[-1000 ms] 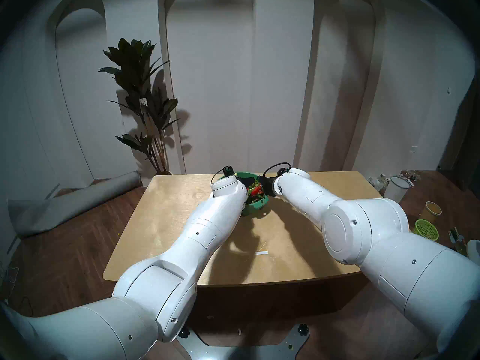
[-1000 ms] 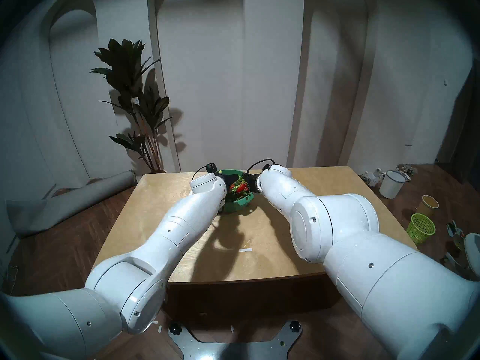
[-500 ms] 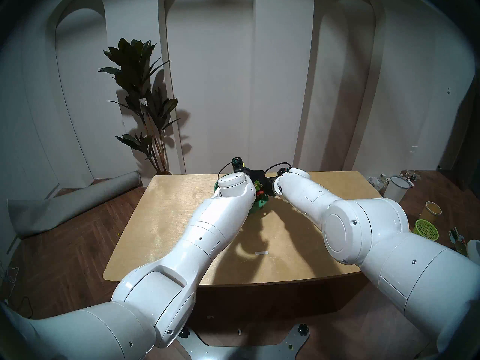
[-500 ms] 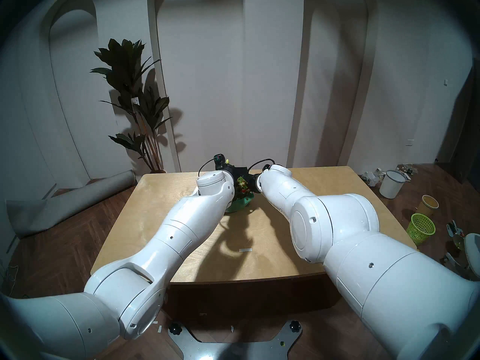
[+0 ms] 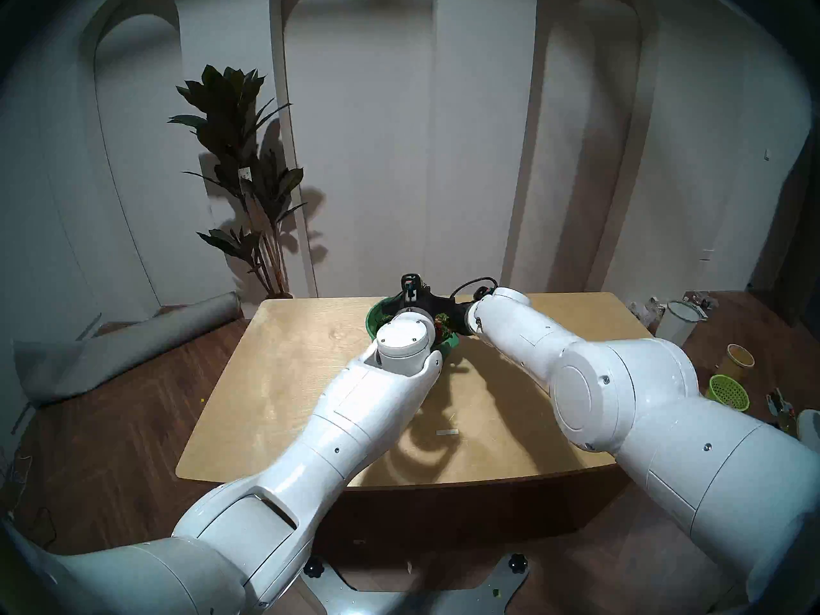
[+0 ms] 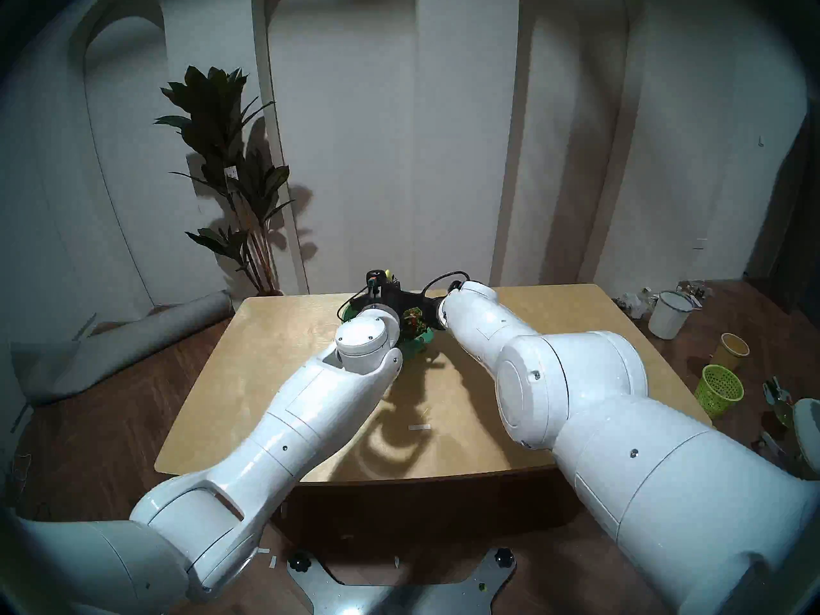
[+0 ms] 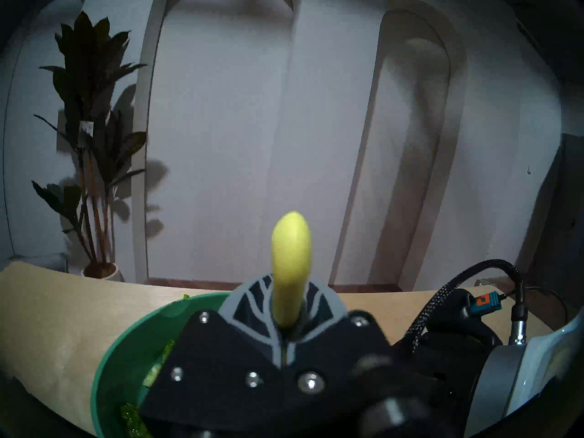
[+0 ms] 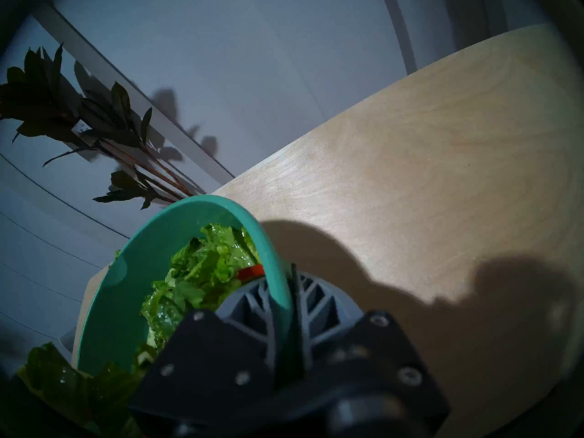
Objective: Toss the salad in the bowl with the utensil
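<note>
The teal-green bowl (image 5: pixel 376 322) sits at the far middle of the table, largely hidden behind my left wrist. The salad (image 8: pixel 196 270) of green lettuce and red bits fills it, also seen as salad (image 6: pixel 415 319). My left gripper (image 7: pixel 289 288) is shut on the yellow-green utensil (image 7: pixel 290 254). The utensil's rounded handle end points up above the bowl, and its lower end is hidden. My right gripper (image 8: pixel 284 288) is shut on the bowl's rim (image 8: pixel 275 263), one finger inside and one outside, on the bowl's right side.
The wooden table (image 5: pixel 288 379) carries a small white tape strip (image 5: pixel 447 432) near the front. On the floor to the right stand a lime mesh basket (image 5: pixel 727 392), a yellow cup (image 5: pixel 739 356) and a white bucket (image 5: pixel 679 325). A potted plant (image 5: pixel 248 179) and a rolled grey mat (image 5: pixel 111 348) are on the left.
My left gripper rose and turned over the bowl, lifting the utensil. The bowl's left rim now shows. The right arm stayed still on the rim.
</note>
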You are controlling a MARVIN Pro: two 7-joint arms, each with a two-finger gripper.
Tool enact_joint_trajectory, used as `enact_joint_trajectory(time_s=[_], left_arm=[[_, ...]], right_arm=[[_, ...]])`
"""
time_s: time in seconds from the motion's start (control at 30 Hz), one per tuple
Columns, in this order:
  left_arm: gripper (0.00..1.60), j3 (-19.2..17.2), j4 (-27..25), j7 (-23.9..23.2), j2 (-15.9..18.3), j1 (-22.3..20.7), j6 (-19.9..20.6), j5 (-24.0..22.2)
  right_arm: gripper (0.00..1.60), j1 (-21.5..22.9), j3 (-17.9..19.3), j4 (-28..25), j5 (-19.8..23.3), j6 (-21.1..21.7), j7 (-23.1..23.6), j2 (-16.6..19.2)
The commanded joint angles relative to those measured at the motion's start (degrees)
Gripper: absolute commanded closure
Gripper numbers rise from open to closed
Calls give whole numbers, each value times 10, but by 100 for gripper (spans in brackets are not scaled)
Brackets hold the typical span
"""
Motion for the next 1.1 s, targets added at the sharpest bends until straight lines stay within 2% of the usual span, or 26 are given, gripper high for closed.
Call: enact_joint_trajectory(time_s=[0.0, 0.07, 0.2, 0.23, 0.43, 0.7, 1.07], left_arm=[[160, 11, -39, -2, 24, 17, -42, 27], [160, 12, -41, -4, 26, 21, -45, 25], [160, 27, -54, -5, 40, 30, -77, 49], [160, 38, -57, -4, 48, 31, -99, 71], [160, 50, -82, 6, 60, 46, -130, 97], [160, 59, -103, 1, 70, 52, -134, 101], [160, 79, -94, -24, 83, 51, -138, 99]], right_arm=[[131, 21, 1, -21, 1, -8, 5, -2], [131, 20, 1, -21, 1, -8, 5, -2], [131, 21, 1, -21, 1, -8, 5, -2], [131, 21, 1, -20, 1, -7, 5, -2], [131, 21, 1, -20, 1, -7, 5, -2], [131, 21, 1, -21, 1, -8, 5, -2], [131, 20, 1, -21, 1, -8, 5, -2]])
